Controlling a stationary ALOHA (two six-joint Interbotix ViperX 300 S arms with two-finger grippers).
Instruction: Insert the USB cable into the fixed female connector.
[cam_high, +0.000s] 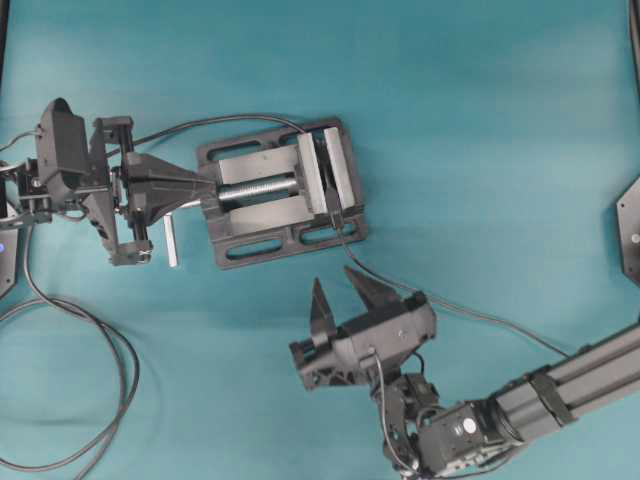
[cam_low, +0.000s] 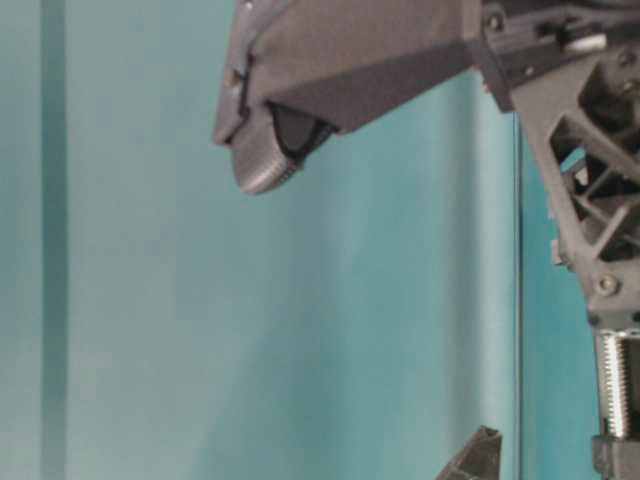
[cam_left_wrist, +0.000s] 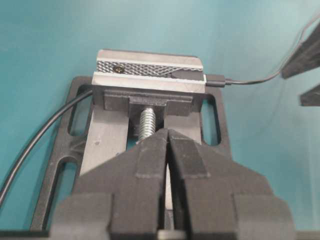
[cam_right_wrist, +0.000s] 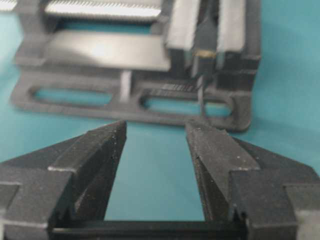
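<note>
The fixed female connector (cam_left_wrist: 189, 75) is a small black block clamped between the vise's jaws. The USB cable's black plug (cam_left_wrist: 215, 80) (cam_high: 336, 220) lies in line with it at the open end of the jaw gap, touching it. From there the thin cable (cam_high: 450, 305) trails off to the lower right. My right gripper (cam_high: 337, 283) (cam_right_wrist: 156, 127) hovers open just in front of the vise, a short way from the plug (cam_right_wrist: 202, 60), with only table between its fingers. My left gripper (cam_high: 212, 184) (cam_left_wrist: 167, 132) is shut over the vise's screw end, and I see nothing between its tips.
The grey vise (cam_high: 260, 215) lies mid-table with its silver screw (cam_left_wrist: 149, 122) and its handle (cam_high: 171, 240) at its left. The connector's own thin cable (cam_high: 220, 122) runs up and left. A thicker black cable (cam_high: 110, 400) loops at lower left.
</note>
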